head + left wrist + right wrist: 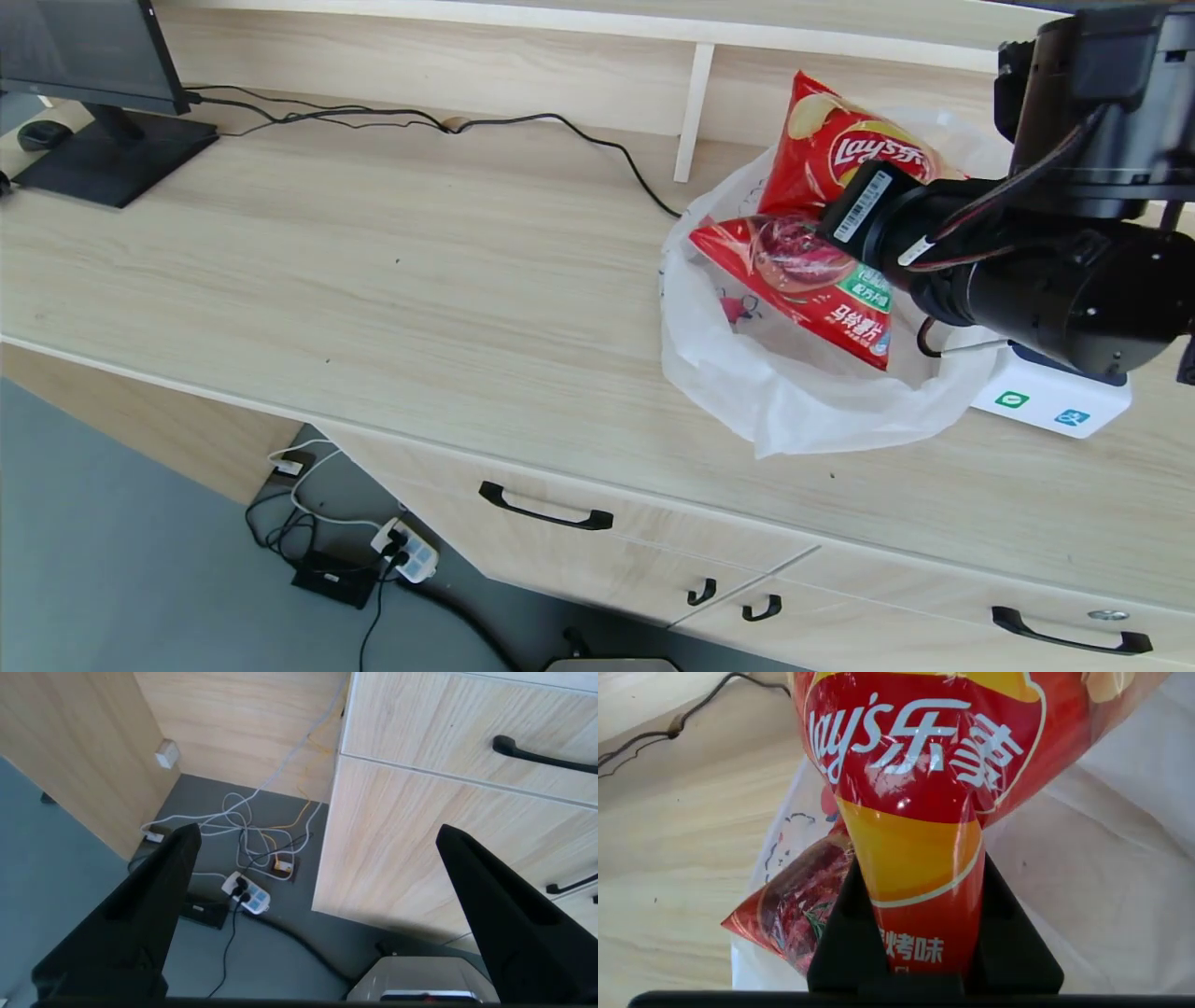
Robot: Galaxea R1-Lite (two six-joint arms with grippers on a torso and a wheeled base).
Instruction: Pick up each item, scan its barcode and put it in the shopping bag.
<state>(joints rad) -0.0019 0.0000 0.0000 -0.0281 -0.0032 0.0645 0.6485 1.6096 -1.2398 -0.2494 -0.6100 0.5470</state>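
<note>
A red and yellow chips bag (pixel 836 140) stands upright over the white plastic shopping bag (pixel 794 411) at the counter's right. My right gripper (pixel 923 952) is shut on its middle, black fingers (pixel 845 929) pressing both sides. The chips bag's lower half hangs tilted over the shopping bag. The white scanner box (pixel 1055 403) sits just right of the bag, partly hidden by my right arm. My left gripper (pixel 318 833) hangs open below counter level, beside the drawer fronts, with nothing between its fingers (pixel 140 924).
A monitor (pixel 84 56) stands at the counter's far left, with a black cable (pixel 560 119) running along the back wall toward the bag. A white upright divider (pixel 695 112) stands behind the bag. Below are drawers with black handles (pixel 546 509) and a power strip (pixel 248 894) on the floor.
</note>
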